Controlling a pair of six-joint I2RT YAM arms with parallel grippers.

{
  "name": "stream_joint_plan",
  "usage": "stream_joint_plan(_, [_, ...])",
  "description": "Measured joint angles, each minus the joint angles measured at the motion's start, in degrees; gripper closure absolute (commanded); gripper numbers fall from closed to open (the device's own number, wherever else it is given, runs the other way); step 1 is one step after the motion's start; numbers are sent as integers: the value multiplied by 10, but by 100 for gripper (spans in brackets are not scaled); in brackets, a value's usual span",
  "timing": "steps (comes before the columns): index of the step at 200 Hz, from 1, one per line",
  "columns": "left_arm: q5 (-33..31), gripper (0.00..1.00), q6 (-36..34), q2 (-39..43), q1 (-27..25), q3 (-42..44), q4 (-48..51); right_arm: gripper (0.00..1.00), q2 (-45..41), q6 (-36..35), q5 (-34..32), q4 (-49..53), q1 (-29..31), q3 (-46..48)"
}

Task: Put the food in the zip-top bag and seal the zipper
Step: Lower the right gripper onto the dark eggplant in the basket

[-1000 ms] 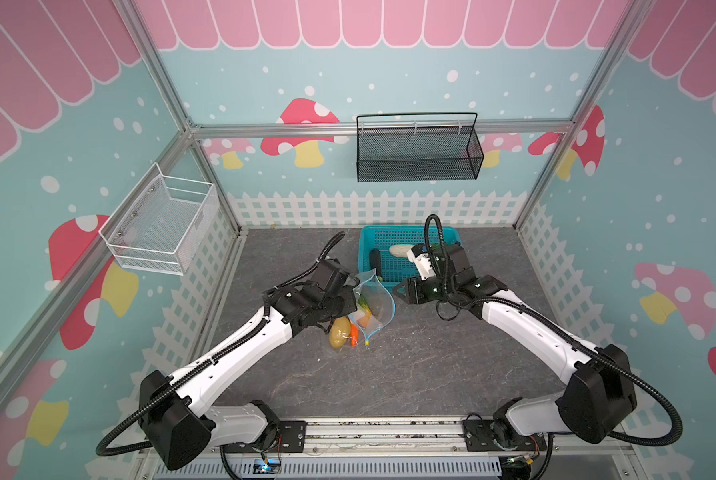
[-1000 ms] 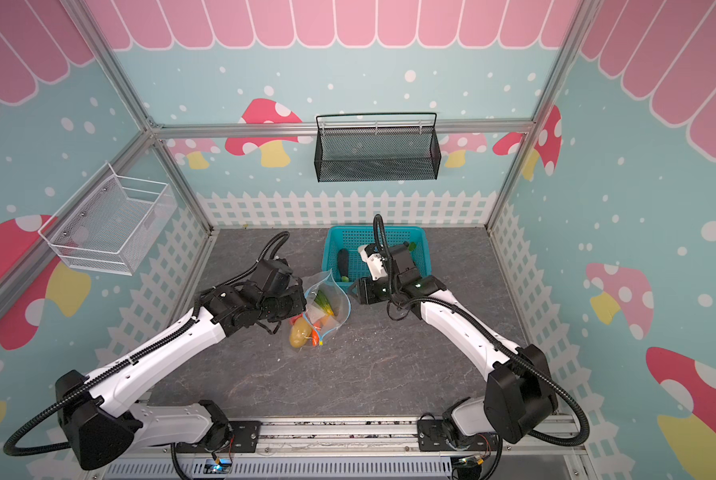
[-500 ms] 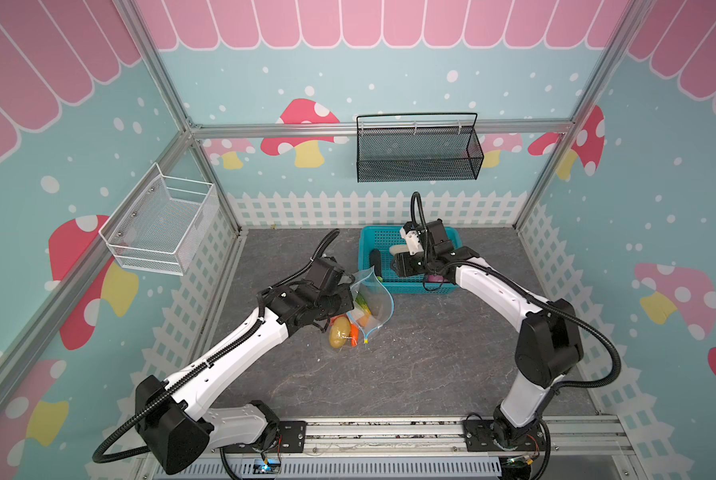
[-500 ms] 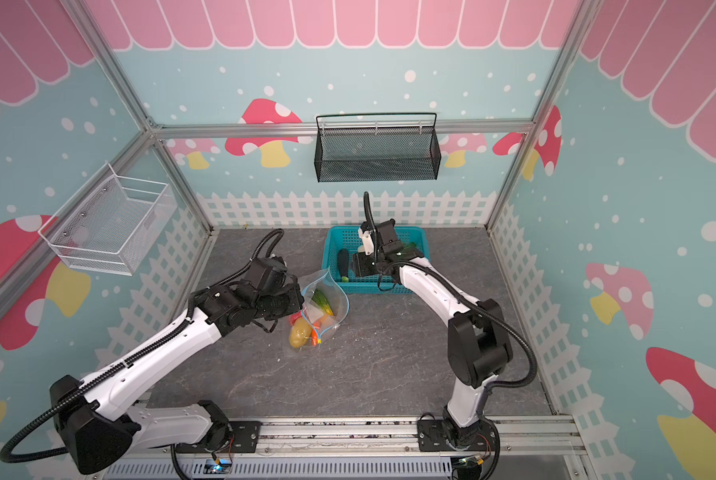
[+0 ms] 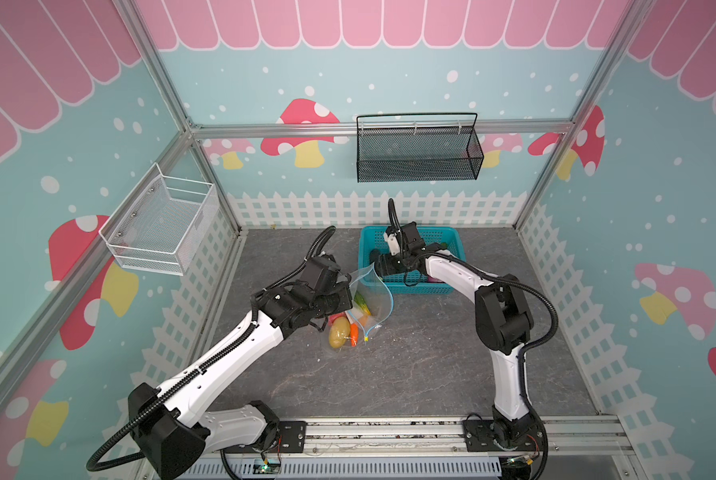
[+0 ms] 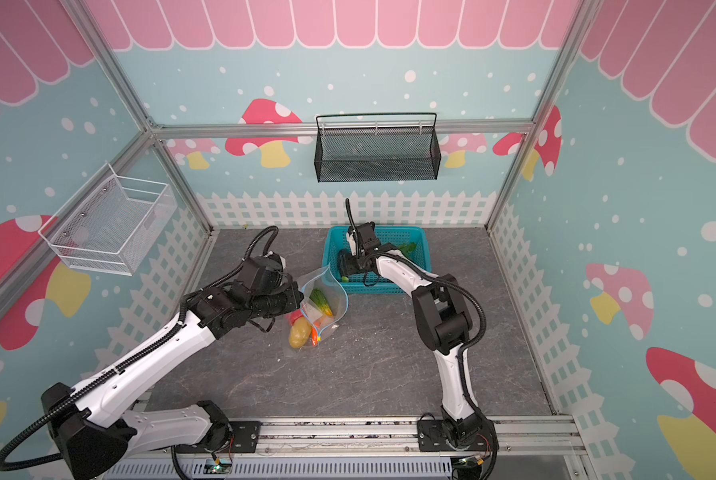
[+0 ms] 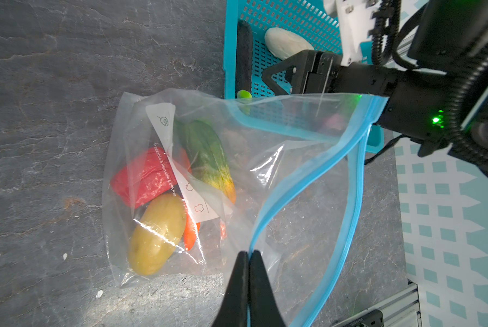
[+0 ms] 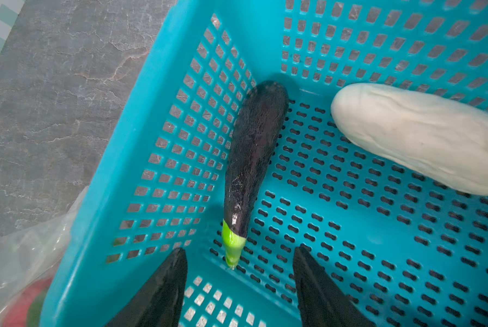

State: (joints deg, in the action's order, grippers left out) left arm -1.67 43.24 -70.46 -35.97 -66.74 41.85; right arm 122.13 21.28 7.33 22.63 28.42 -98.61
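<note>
Close to the middle of the table [image 5: 431, 353], a little toward 9 o'clock, the zip-top bag [image 5: 377, 309] lies with its closed bottom at 7 o'clock and its mouth lifted toward 1 o'clock; its long axis follows that line. Nearest in the bottom sits the yellow potato [image 7: 158, 235], its length running with the bag's. The orange carrot [image 7: 190, 232] touches it and a red piece [image 7: 143, 178] lies beside it. A green piece [image 7: 209, 153] lies from 11 to 5 o'clock, yellowed end at 5.

My left claw [image 7: 248, 253] is pinched fully shut on the light-blue zipper [image 7: 308, 172] at the 9 o'clock side of the mouth. It holds that lip up, so the mouth gapes. The yellow slider [image 5: 366, 338] sits at the strip's near end, toward 6 o'clock.

Farther on, at 1 o'clock from the bag and just beyond it, stands the teal basket [image 8: 152, 113]. My right claw [image 8: 240, 250] hangs inside its 9 o'clock end, jaws well apart and gripping nothing. They straddle the green stem tip of the dark eggplant [image 8: 251, 158]. That eggplant lies along the 9 o'clock wall, long axis 12 to 6, stem at 6, blunt end at 12.

Farthest, the white radish [image 8: 421, 136] rests on the basket floor, apart from the eggplant, its rounded tip toward the eggplant's blunt end. Its length heads toward 3 o'clock, where my arm covers it in both top views.
</note>
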Motion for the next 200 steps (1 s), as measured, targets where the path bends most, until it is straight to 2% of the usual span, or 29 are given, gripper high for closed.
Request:
stream_joint_plan(107, [13, 100, 0, 5, 0, 7, -13, 40, 122, 9, -3, 3, 1, -119])
stream_joint_plan(200, [15, 100, 0, 6, 2, 7, -14, 60, 139, 12, -19, 14, -1, -122])
